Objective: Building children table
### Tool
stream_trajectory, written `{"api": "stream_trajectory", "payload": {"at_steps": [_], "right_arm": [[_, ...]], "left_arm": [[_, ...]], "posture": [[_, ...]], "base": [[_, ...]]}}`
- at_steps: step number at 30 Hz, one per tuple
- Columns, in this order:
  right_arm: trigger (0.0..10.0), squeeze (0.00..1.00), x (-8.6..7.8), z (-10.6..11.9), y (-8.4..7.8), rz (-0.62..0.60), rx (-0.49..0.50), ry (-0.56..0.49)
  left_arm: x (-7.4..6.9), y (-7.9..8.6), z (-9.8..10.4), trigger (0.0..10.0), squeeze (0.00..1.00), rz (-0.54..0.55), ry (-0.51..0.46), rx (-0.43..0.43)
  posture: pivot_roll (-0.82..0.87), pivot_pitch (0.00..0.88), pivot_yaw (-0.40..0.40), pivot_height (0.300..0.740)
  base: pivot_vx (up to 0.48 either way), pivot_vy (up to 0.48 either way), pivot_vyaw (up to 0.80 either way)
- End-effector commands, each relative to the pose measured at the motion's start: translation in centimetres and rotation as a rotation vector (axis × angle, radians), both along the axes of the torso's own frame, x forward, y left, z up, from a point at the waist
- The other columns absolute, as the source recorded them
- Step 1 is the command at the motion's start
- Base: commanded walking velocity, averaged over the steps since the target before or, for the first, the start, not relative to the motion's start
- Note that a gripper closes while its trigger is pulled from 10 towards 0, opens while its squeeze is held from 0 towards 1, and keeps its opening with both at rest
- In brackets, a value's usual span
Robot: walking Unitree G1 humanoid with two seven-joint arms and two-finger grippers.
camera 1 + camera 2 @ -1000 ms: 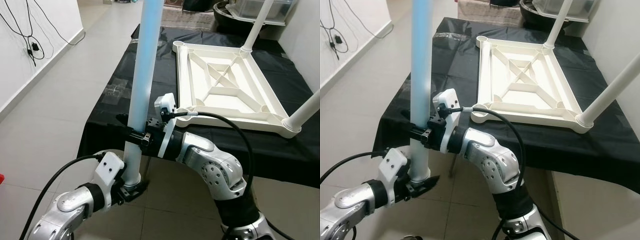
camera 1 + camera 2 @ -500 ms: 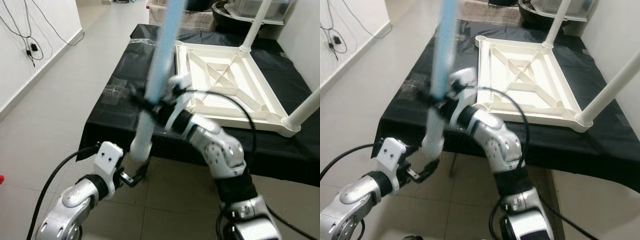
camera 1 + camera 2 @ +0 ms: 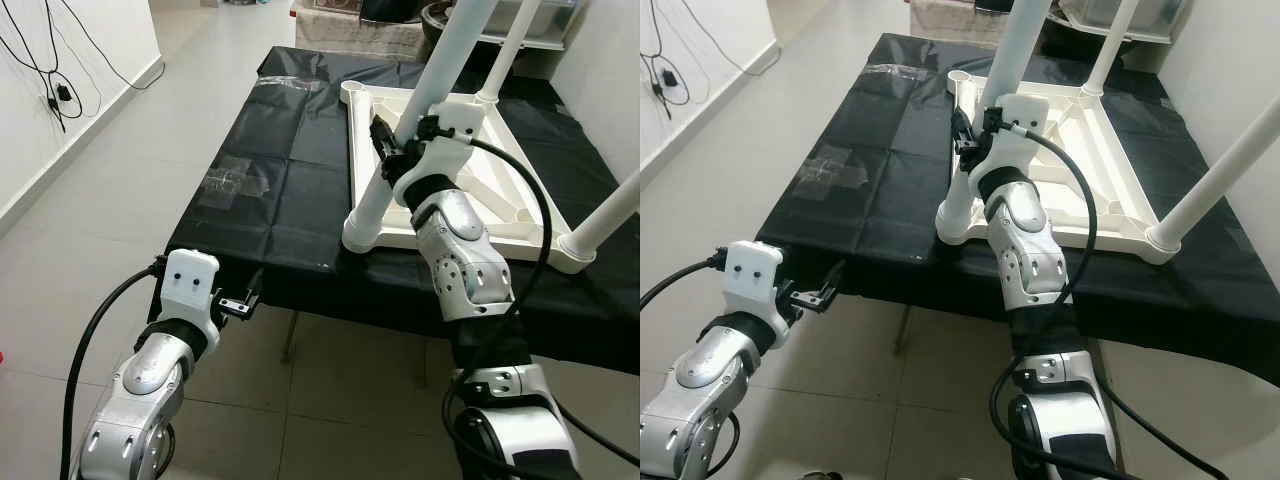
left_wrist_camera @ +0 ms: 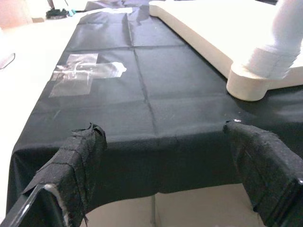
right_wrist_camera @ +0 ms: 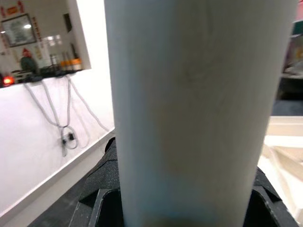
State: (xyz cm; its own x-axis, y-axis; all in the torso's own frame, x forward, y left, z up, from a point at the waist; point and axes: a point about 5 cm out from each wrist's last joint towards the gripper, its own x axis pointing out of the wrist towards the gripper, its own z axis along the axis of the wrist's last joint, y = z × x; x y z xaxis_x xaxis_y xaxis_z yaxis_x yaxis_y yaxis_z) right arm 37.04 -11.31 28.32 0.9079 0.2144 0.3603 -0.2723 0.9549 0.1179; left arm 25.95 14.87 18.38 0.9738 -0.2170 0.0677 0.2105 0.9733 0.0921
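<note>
A white tabletop (image 3: 470,185) is seen lying upside down on a desk (image 3: 270,190) covered with black cloth, its ribbed underside facing up. Two white legs are already seated in corner sockets — one at the far corner (image 3: 508,60), one at the near right corner (image 3: 608,225).

A third leg (image 3: 415,125) is gripped by the right gripper (image 3: 392,160) about midway along its length, jaws pinching it from both sides. The leg is tilted, its upper end leaning away to the right, and its lower end sits at the near left corner socket (image 3: 365,235) of the tabletop; whether it is fully seated cannot be told. In the right wrist view the leg (image 5: 199,109) is seen close up between the black fingers (image 5: 102,205).

The left gripper (image 3: 245,300) is held low, just before the desk's near edge, jaws spread and holding nothing. A patch of clear tape (image 4: 83,73) is stuck to the cloth.
</note>
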Motion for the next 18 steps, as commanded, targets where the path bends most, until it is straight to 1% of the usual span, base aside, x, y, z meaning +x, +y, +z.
{"api": "stream_trajectory", "payload": {"at_steps": [1, 9, 10, 12, 18], "right_arm": [[10.0, 0.00, 0.1, 0.6, 0.1, 0.003, 0.022, -0.037], [10.0, 0.00, 0.2, 1.3, 0.4, 0.003, 0.062, -0.071], [10.0, 0.00, 0.2, 1.3, 0.4, 0.003, 0.062, -0.071], [10.0, 0.00, 0.2, 2.0, 0.3, 0.002, 0.084, -0.091], [10.0, 0.00, 0.3, 2.4, 0.3, 0.003, 0.100, -0.103]], "left_arm": [[0.0, -0.1, -0.3, 10.0, 0.00, 0.005, 0.006, 0.008], [0.2, -0.1, -0.2, 10.0, 0.00, 0.026, -0.007, 0.016], [0.2, -0.1, -0.2, 10.0, 0.00, 0.026, -0.007, 0.016], [0.3, 0.0, -0.1, 10.0, 0.00, 0.032, -0.010, 0.024], [0.3, 0.0, -0.1, 10.0, 0.00, 0.033, -0.012, 0.026]], "posture": [[0.10, 0.123, -0.079, 0.740], [0.10, 0.123, -0.079, 0.740], [0.10, 0.123, -0.079, 0.740], [0.10, 0.124, -0.079, 0.740], [0.10, 0.130, -0.081, 0.740]], "base": [[0.240, 0.000, 0.00], [0.242, 0.000, 0.00], [0.244, 0.000, 0.00], [0.257, 0.000, 0.00], [0.265, 0.000, 0.00]]}}
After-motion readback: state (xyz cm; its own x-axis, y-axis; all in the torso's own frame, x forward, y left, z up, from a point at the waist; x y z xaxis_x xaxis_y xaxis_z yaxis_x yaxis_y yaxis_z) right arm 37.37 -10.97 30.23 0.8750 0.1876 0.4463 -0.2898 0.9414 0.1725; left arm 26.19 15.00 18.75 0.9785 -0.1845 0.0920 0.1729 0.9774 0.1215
